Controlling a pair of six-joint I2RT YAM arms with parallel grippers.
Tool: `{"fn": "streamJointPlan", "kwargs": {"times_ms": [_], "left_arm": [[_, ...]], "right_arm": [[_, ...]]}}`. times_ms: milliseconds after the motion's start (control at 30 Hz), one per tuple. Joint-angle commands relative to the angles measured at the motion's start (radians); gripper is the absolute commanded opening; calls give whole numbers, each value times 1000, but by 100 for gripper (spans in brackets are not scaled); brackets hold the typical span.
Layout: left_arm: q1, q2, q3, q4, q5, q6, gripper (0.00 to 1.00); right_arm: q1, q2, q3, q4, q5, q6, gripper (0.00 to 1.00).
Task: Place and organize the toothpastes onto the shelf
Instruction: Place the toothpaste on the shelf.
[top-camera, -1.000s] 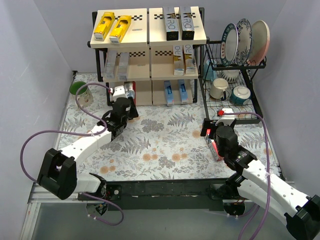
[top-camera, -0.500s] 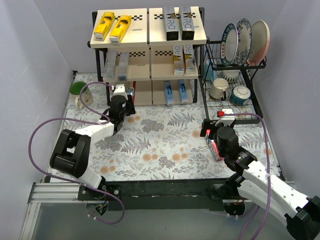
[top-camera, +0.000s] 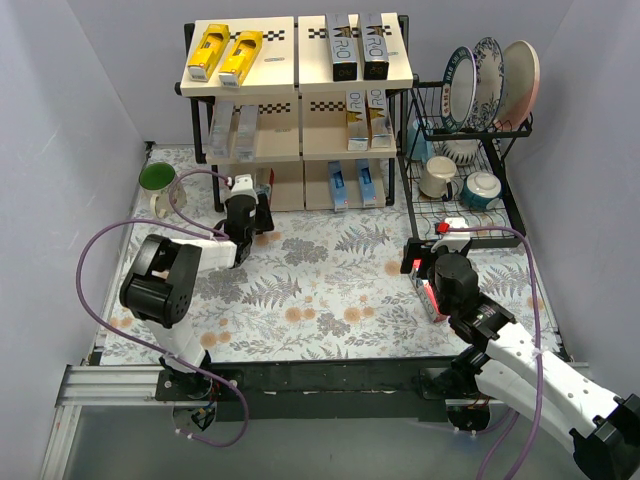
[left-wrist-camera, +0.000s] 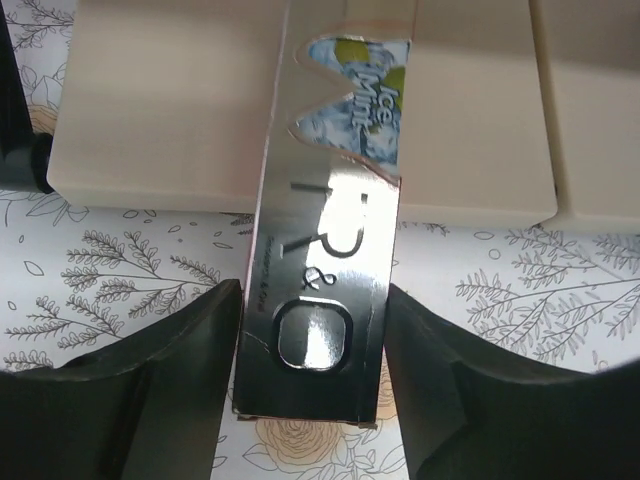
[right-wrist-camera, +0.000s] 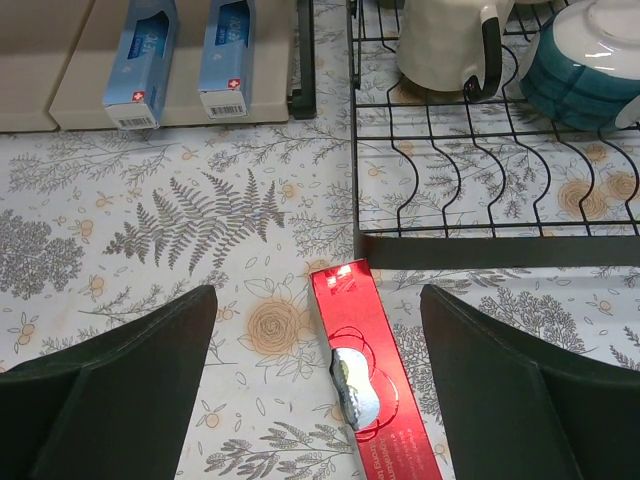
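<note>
Two black fingers (left-wrist-camera: 180, 360) of the left gripper (left-wrist-camera: 312, 300) sit flush against both sides of the mirror-silver toothpaste carton (left-wrist-camera: 325, 260), whose far end rests on the shelf's cream bottom board (left-wrist-camera: 170, 110) at upper centre. Whether they are clamped or loosened I cannot tell. Spread wide, the right gripper (right-wrist-camera: 315, 295) straddles the glossy red toothpaste carton (right-wrist-camera: 360, 370), which lies untouched on the floral cloth (right-wrist-camera: 200, 230) at lower centre.

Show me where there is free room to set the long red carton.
Free: the bottom-left cream board on both sides of the mirror-silver carton; the floral mat in front of the black-framed shelf. Crowded: the black wire dish rack.
</note>
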Motion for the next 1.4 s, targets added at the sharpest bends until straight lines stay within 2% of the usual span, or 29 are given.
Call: {"fn": "streamJointPlan", "kwargs": {"times_ms": [0,233,367,533,633,867,1133,1367], "left_arm": [[10,-22,24,68,-31,-20,58],[10,-88,-8,71,-49,-92,75],[8,-186,-54,47,-72,-231,85],[8,-360,-208,62,-87,-409,98],[8,-411,-308,117,-57,-481,98],[10,-467,-404,90,-25,-728,97],[10,-431,-422,50,0,-765,89],[12,-362,-376,-15,35,-873,82]], "right_arm": [[-5,-15,0,49,0,-16,91],[-5,-12,2,48,-10,-16,91],[-5,-17,0,46,-14,-16,91],[-5,-23,-3,48,-20,-15,91],[-5,-27,-6,49,-22,-12,91],[-5,-24,-9,54,-33,-10,91],[-5,-23,-10,53,-37,-9,91],[-5,-21,-13,57,-40,-6,91]]}}
